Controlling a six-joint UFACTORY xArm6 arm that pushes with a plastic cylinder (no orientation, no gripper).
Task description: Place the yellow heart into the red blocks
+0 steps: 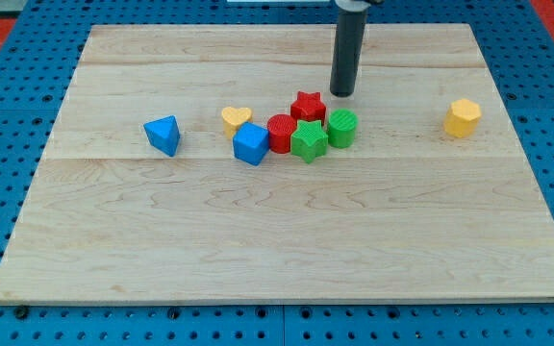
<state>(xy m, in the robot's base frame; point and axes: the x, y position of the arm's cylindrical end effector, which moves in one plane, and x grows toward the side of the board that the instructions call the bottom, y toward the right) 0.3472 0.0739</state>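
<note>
The yellow heart (237, 118) lies on the wooden board (287, 240) left of centre, just above the blue cube (251, 144). A red cylinder (281, 132) stands right of the heart with a small gap between them. A red star (308, 106) sits up and to the right of the cylinder. My tip (341, 93) is down near the board just right of and above the red star, about a hundred pixels right of the heart.
A green star (308, 140) and a green cylinder (341, 127) crowd the red blocks on their right. A blue triangular block (163, 135) lies at the left. A yellow hexagonal block (462, 117) lies at the far right.
</note>
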